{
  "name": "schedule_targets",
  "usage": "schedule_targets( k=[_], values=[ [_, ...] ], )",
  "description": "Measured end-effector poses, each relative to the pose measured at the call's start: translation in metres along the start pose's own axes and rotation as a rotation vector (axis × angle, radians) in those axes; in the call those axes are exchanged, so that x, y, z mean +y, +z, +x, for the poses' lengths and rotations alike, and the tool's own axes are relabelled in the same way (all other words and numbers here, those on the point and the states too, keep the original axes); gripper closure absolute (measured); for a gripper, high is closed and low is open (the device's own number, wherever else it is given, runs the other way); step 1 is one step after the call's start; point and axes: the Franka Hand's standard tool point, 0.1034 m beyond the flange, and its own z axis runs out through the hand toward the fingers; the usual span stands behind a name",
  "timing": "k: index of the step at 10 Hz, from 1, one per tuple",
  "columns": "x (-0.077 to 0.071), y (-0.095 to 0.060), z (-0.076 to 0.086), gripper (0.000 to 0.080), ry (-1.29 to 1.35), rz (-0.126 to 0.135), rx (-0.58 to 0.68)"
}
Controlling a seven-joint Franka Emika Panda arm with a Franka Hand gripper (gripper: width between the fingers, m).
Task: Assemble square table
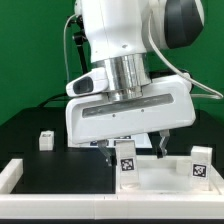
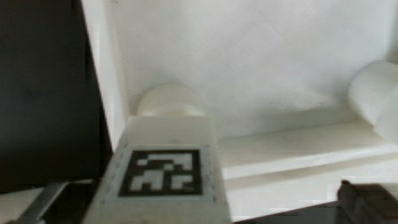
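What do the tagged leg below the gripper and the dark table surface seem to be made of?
Leg: likely white plastic, matte, smoothly moulded rounded end, no grain; its tag looks like a printed sticker. Table surface: black and matte, no glare, perhaps cloth or a mat; the pictures leave that open.

Seen from my remote station: soft, even light keeps the white arm (image 1: 120, 40) clear in the exterior view, while the black desk (image 1: 20, 140) at the exterior view's left swallows detail. The wrist view is soft, the close leg (image 2: 169, 135) blurred, whites glaring.
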Motion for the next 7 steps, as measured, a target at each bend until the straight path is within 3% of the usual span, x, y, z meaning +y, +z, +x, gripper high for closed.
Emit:
schedule_targets(
  k=[2, 3, 4, 7],
  values=[
    [0.0004, 0.0003, -0.0002, 0.0406, 0.032, 0.0, 0.0],
    [0.0043, -0.0004, 0.0007, 0.0406, 0.128, -0.003, 0.006],
    [0.0077, -0.0004, 0.0007, 0.0511, 0.211, -0.007, 0.007],
    [0.009, 0.0008, 0.0004, 0.0517, 0.422, -0.007, 0.006]
  ],
)
